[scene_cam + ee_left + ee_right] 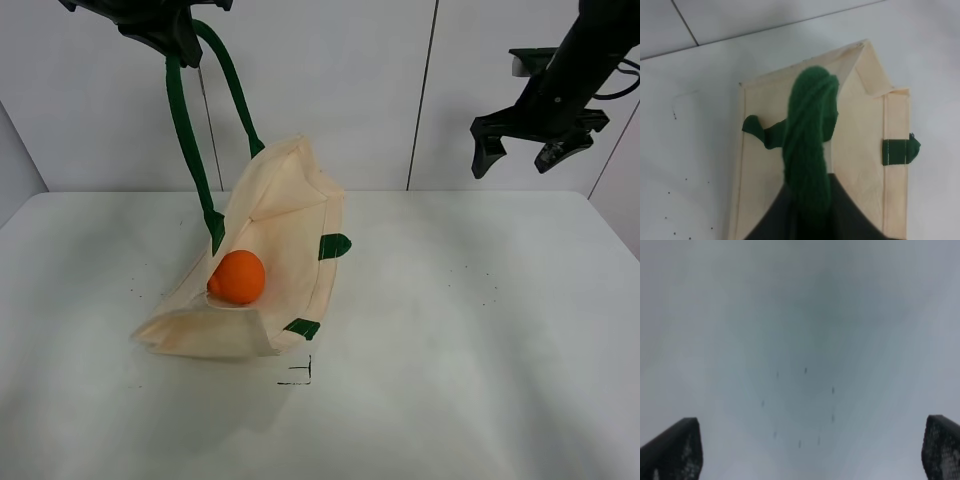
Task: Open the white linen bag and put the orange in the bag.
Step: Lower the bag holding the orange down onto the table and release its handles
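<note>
The left gripper [180, 45] clenches a green handle [185, 130], holding up the bag [285, 200] left of the tabletop's [480, 330] middle; the orange [240, 277] sits inside its mouth. The right gripper [512, 160] hangs released above the far right corner.

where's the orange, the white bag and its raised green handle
orange [238, 277]: high exterior view, middle of the fruit
white linen bag [288, 185]: high exterior view, upper cloth wall
green handle [183, 130]: high exterior view, middle of raised strap
</note>
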You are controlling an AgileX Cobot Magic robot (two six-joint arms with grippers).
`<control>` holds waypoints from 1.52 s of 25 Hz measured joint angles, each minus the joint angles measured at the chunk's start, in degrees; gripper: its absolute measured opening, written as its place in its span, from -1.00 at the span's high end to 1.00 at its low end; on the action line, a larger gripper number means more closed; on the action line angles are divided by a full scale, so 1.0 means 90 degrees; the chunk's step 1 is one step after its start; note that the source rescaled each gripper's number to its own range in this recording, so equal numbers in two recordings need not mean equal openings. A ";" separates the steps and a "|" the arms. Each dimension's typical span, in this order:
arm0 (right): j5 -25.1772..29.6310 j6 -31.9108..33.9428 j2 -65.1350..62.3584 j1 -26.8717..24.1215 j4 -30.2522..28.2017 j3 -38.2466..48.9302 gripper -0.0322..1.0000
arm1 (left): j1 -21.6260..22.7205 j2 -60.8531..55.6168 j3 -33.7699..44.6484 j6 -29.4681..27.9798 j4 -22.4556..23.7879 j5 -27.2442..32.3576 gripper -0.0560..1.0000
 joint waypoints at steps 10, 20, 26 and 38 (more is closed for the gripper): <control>0.0017 0.0000 -0.3863 0.0000 0.0000 0.4140 -1.00 | 0.0000 0.0000 0.0000 0.0007 0.0000 0.0000 0.89; -0.0521 0.0000 -0.8012 0.0000 0.0025 0.7554 -1.00 | 0.0000 0.0000 0.0000 0.0007 0.0005 0.0000 0.89; -0.1111 -0.0022 -1.0114 0.0000 0.0007 0.8261 -1.00 | 0.0000 0.0000 0.0000 0.0007 -0.0001 0.0000 0.89; -0.1174 -0.0027 -1.2257 0.0000 -0.0151 0.8283 -1.00 | 0.0000 0.0016 0.0000 0.0009 -0.0001 0.0000 0.89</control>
